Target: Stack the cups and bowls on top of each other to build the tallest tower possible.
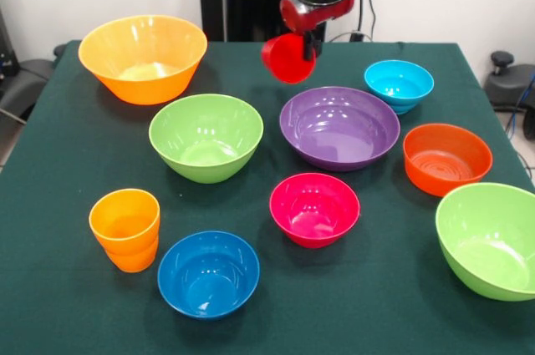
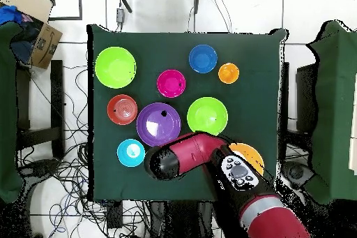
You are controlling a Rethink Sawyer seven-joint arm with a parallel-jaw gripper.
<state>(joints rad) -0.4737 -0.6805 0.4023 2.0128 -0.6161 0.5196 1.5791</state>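
Observation:
My gripper (image 1: 306, 43) hangs over the far middle of the table, shut on a red cup (image 1: 287, 58) that tilts sideways in the air. Just below and in front of it is the wide purple bowl (image 1: 338, 127). An orange cup sits at the near left. Standing apart on the green cloth are the large yellow-orange bowl (image 1: 144, 58), two lime green bowls (image 1: 206, 136) (image 1: 489, 240), and the pink (image 1: 314, 209), dark blue (image 1: 208, 273), orange (image 1: 446, 158) and light blue (image 1: 399, 84) bowls. In the overhead view the arm (image 2: 188, 157) hides the gripper and the red cup.
The arm covers part of the yellow-orange bowl (image 2: 252, 153) in the overhead view. The green tablecloth (image 1: 75, 163) ends close behind the far bowls. A cardboard box (image 2: 35, 26) and cables lie beside the table.

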